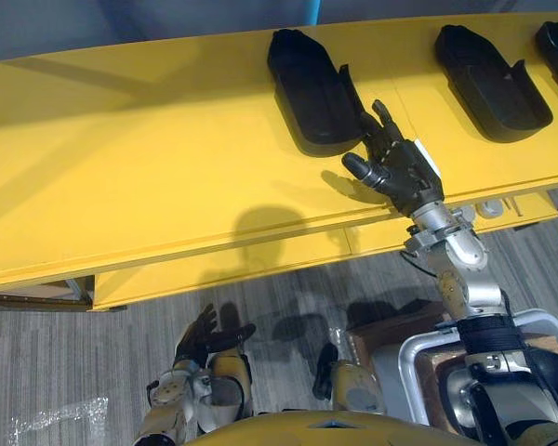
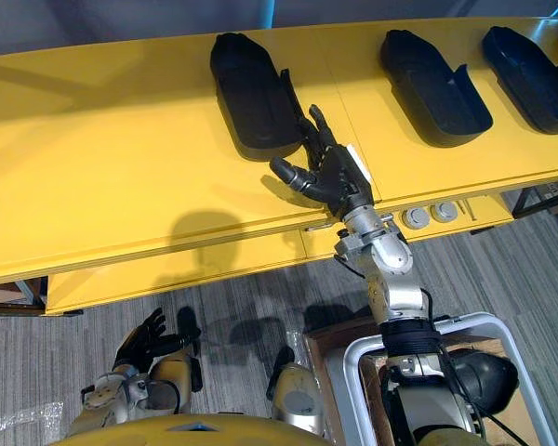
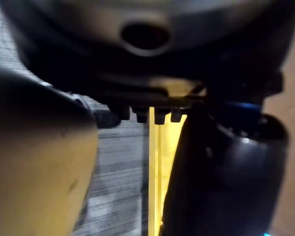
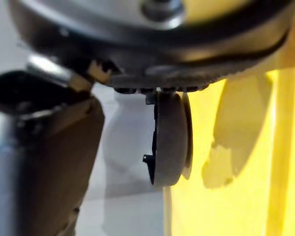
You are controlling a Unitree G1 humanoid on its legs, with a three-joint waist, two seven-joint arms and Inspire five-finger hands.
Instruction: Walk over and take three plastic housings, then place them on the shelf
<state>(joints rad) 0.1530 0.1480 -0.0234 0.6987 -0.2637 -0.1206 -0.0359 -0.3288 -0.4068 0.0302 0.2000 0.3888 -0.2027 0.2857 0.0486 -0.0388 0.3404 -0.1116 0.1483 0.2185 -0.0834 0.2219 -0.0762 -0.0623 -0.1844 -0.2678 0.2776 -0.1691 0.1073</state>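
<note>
Holds nothing in right hand (image 1: 400, 169), fingers spread, tips at the side of nearest housing (image 1: 307, 88) on yellow bench (image 1: 121, 167); left hand (image 1: 200, 339) low, loosely open. Risks shoving that housing away by closing beside rather than around it. Shows third housing (image 2: 530, 79) whole in right eye view, clipped in left.

A long yellow table (image 1: 121, 167) runs across the room over a grey striped carpet floor (image 1: 65, 362). Behind it stands a dull grey-blue wall (image 1: 121, 23) with a thin bright blue upright strip (image 1: 312, 11).
</note>
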